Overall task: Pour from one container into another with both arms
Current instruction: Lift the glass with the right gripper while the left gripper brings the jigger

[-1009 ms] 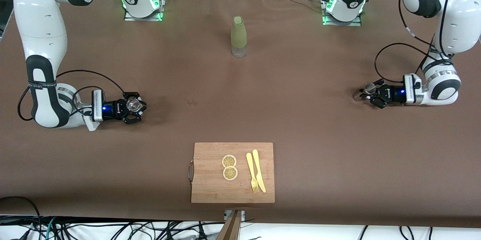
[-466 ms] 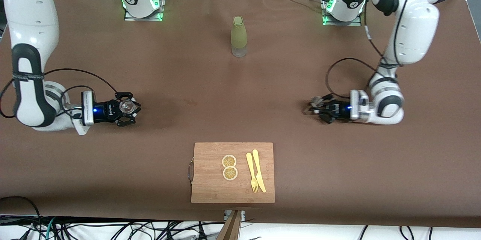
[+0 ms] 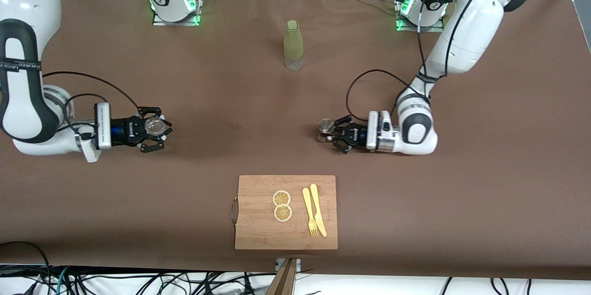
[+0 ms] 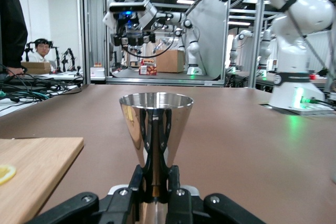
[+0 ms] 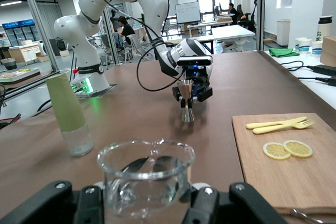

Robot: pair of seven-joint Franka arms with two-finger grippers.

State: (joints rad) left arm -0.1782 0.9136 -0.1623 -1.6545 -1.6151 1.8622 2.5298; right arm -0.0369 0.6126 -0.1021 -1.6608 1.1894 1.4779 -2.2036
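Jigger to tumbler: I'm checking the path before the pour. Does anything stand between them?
Nothing visible does. The left tool holds the jigger, the right tool the tumbler; only bare table between. The bottle and cutting board lie off that line.

Lemon slices [image 3: 282,205], fork [image 3: 308,212], knife [image 3: 318,209] on board [image 3: 258,221]; bottle [image 3: 293,45] farther.

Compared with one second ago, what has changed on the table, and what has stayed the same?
The left pincer, shut on the small silver metal hourglass-shaped jigger, travelled from the left arm's end of the table toward the middle. The right pincer, shut on the tiny clear glass tumbler, drew back slightly toward the right arm's end. The tall olive-green bottle and the wooden cutting board stayed put.
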